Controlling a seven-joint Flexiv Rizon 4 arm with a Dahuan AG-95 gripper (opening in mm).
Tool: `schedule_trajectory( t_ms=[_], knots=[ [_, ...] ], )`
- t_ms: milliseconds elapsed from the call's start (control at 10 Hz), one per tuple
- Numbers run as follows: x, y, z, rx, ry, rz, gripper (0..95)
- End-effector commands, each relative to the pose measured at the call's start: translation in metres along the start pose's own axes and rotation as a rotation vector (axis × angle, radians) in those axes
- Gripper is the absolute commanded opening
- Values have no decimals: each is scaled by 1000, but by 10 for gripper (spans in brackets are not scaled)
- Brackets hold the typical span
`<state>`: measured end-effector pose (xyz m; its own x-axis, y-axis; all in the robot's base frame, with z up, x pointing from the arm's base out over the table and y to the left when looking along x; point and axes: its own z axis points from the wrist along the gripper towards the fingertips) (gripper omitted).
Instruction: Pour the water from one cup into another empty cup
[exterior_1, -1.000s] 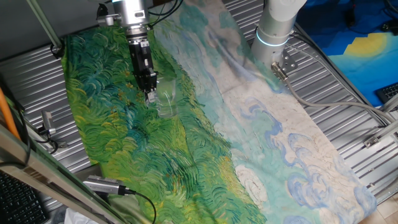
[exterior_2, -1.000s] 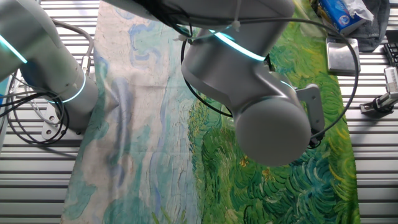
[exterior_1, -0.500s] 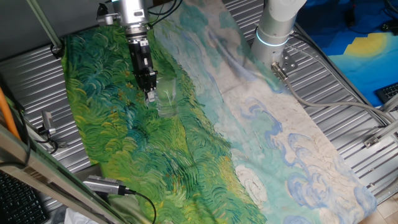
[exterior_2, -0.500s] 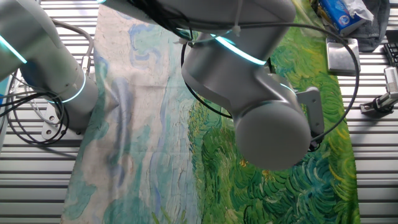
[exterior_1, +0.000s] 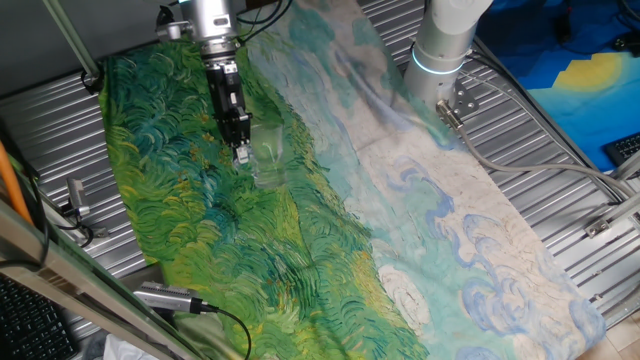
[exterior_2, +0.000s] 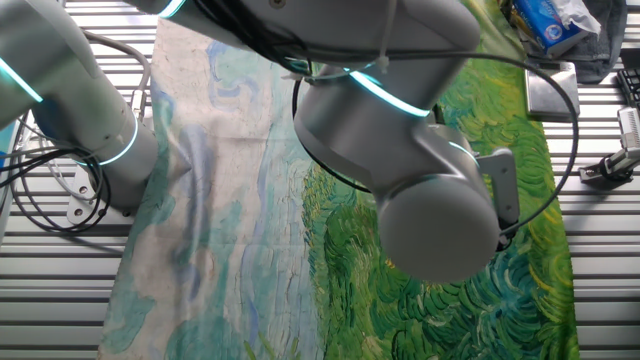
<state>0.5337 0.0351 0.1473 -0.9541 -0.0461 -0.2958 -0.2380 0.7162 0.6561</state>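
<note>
1. On the green part of the painted cloth (exterior_1: 180, 190), a clear glass cup (exterior_1: 268, 158) is seen upright, its axis vertical, with the gripper (exterior_1: 243, 152) touching or just beside its left rim.
2. From the jaws, the cup lies to the right in the view showing the gripper; the fingers point down at a slant, not parallel to the cup's axis.
3. Whether the jaws are closed on the cup wall or merely alongside it cannot be told.
4. Water is not discernible at this size.
5. One cup, one gripper and two arms (exterior_2: 400, 150) are counted; a second cup is not made out.
6. From the opposite side, the cup is hidden by the arm.
</note>
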Motion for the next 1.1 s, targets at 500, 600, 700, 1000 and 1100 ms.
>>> schedule_trajectory(
  t_ms=[500,600,700,1000,1100],
  knots=[
    [0,0,-2,-23,-6,24,0],
    [0,0,-2,-24,-6,26,0],
    [0,0,-2,-26,-6,30,0],
    [0,0,-2,-33,-7,38,0],
    [0,0,-2,-38,-8,44,0]
  ],
)
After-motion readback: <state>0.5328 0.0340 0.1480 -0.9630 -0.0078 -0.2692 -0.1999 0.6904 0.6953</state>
